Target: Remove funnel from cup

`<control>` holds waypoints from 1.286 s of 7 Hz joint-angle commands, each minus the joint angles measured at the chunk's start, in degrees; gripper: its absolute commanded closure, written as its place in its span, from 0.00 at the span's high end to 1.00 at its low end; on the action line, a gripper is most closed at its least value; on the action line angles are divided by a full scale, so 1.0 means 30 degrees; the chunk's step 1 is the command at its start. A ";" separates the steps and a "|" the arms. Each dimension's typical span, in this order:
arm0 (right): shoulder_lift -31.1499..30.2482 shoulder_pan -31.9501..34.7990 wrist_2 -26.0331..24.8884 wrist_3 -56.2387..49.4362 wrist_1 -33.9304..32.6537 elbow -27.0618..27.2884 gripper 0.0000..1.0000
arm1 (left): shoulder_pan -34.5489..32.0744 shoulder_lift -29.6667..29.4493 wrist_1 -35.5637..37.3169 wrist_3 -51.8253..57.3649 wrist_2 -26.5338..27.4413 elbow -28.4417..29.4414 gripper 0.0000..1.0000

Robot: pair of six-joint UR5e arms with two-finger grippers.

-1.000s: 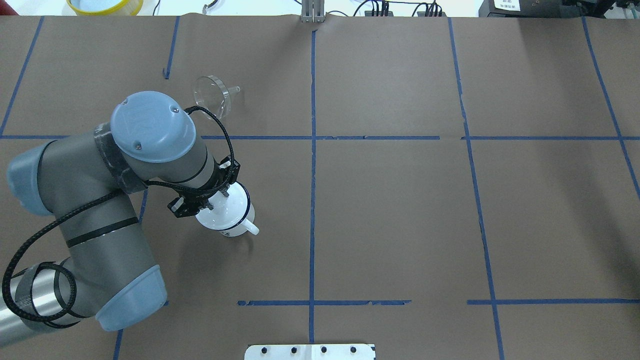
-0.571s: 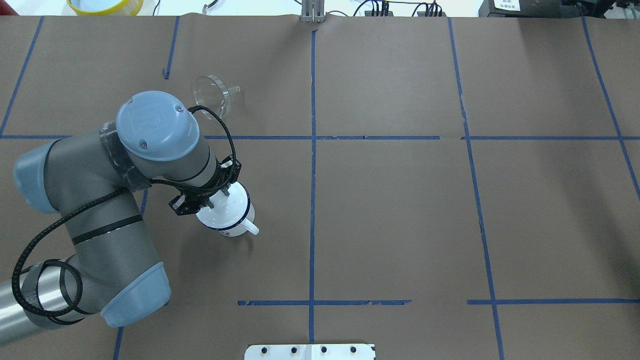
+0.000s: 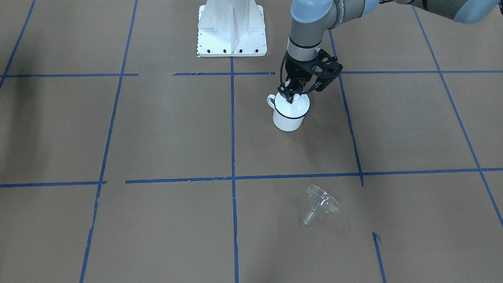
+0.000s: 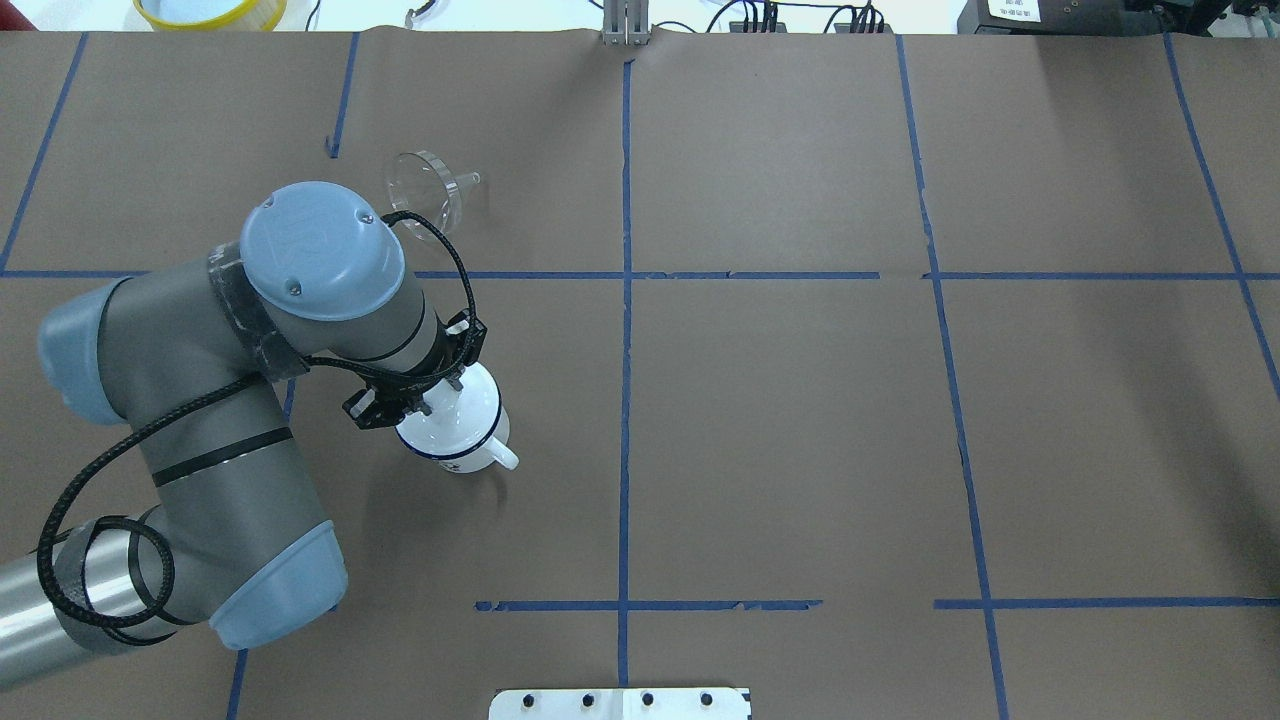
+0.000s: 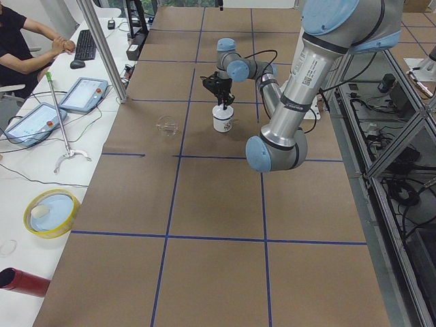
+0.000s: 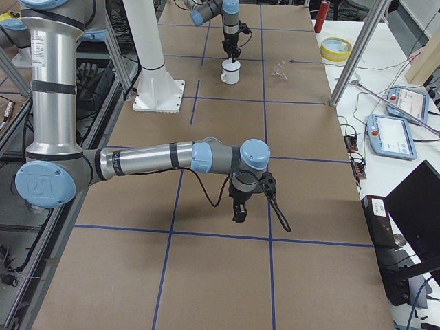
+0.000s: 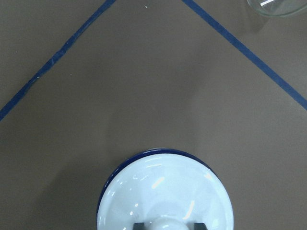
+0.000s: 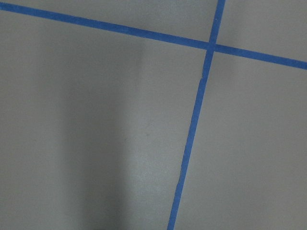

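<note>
Left pincer pointing down, right pincer hovering

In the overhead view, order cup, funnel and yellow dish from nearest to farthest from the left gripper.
1. Cup, under the left gripper, which is letting go of its lid.
2. Funnel, lying beyond.
3. Yellow dish, far left corner.

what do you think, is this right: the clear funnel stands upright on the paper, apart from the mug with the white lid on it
Not quite. The funnel is not upright: it lies tipped on its side, with bowl rim and spout resting on the paper, as the exterior front-facing view shows. The rest holds: it is apart from the mug, which has the white lid on it.
</note>
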 commanded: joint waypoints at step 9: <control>0.0000 -0.0001 0.0000 -0.0016 0.0000 0.0000 1.00 | -0.8549 1.4117 -1.0568 1.7483 -0.5278 -0.4133 1.00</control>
